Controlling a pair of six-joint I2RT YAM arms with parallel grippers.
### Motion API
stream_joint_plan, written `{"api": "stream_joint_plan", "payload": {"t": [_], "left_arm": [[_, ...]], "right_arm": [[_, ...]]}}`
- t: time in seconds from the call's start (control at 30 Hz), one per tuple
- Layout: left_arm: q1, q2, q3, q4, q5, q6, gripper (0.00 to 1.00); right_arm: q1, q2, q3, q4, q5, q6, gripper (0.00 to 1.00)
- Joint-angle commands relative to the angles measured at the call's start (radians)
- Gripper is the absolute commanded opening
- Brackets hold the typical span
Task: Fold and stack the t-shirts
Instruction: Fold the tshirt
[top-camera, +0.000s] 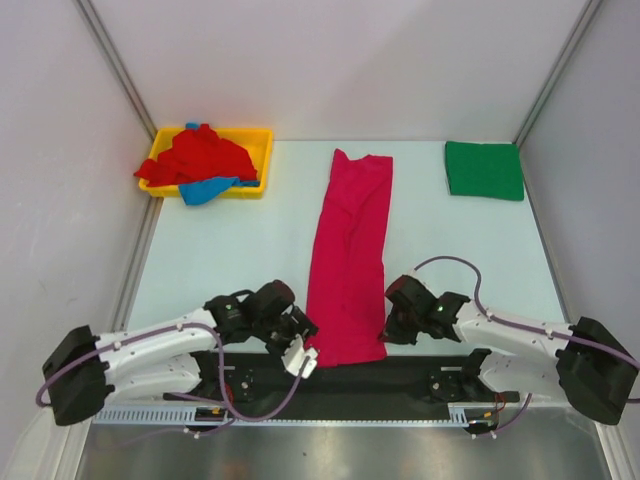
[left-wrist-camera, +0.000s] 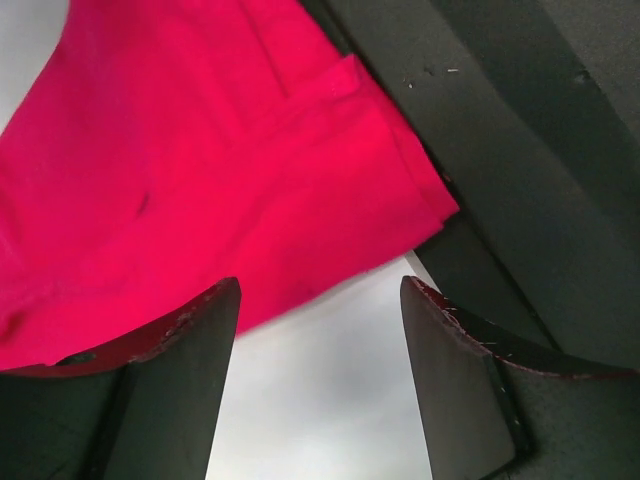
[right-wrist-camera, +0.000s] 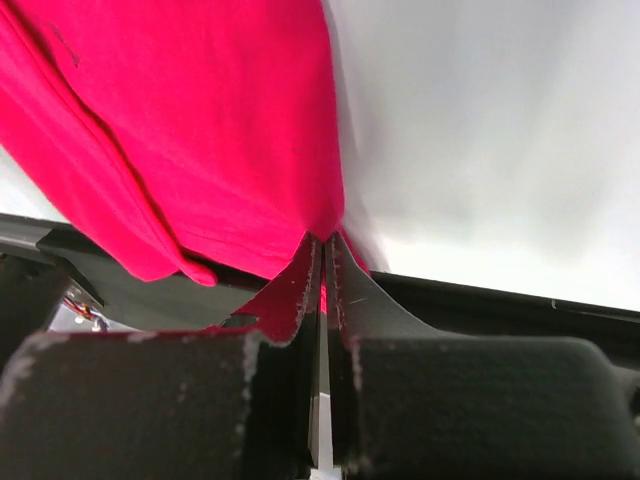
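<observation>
Step in hand: grabbing the bottom end of the pink shirt (top-camera: 350, 260). It lay as a long narrow strip down the middle of the frame on the table (top-camera: 230, 250), apparently already folded lengthwise, with its lower end over the black strip (top-camera: 420, 372). Right gripper (right-wrist-camera: 325, 242) was pressed together on the shirt's lower right corner, cloth pinched between the tips. Left gripper (left-wrist-camera: 320, 292) was spread wide with nothing between the fingers; the lower left corner lay just ahead of them, not yet taken. Next move, I'd judge: left pushes forward and closes on that corner, then both lift and carry the end toward the top of the frame to halve the strip. An uneven grip would skew the fold. Green shirt (top-camera: 484, 170) sat folded at upper right, probably the stack spot. Red shirt (top-camera: 200, 157) and blue shirt (top-camera: 205, 189) were heaped unfolded in the tray (top-camera: 264, 140) at upper left. The top view gave the layout but not what the fingertips were doing. Only the right wrist view showed the pinch; only the left wrist view showed the gap and the untaken corner.
</observation>
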Motion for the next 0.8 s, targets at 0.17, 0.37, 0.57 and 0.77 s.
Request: {"api": "stream_joint_plan", "payload": {"t": [0.17,0.37,0.57,0.77], "left_arm": [[-0.069,0.095,-0.045,-0.001,0.007,0.387,0.68],[-0.096,0.100,-0.110,0.109,0.007,0.423,0.66],[-0.118,0.169,-0.124,0.232,-0.011,0.416,0.58],[-0.153,0.161,-0.142,0.270,0.001,0.372,0.39]], "right_arm": [[-0.008,0.002,-0.042,0.023,-0.028,-0.005,0.00],[0.003,0.028,-0.042,0.048,-0.066,-0.013,0.39],[0.066,0.033,-0.048,0.003,-0.064,0.003,0.41],[0.078,0.005,-0.094,-0.012,-0.079,0.016,0.30]]}}
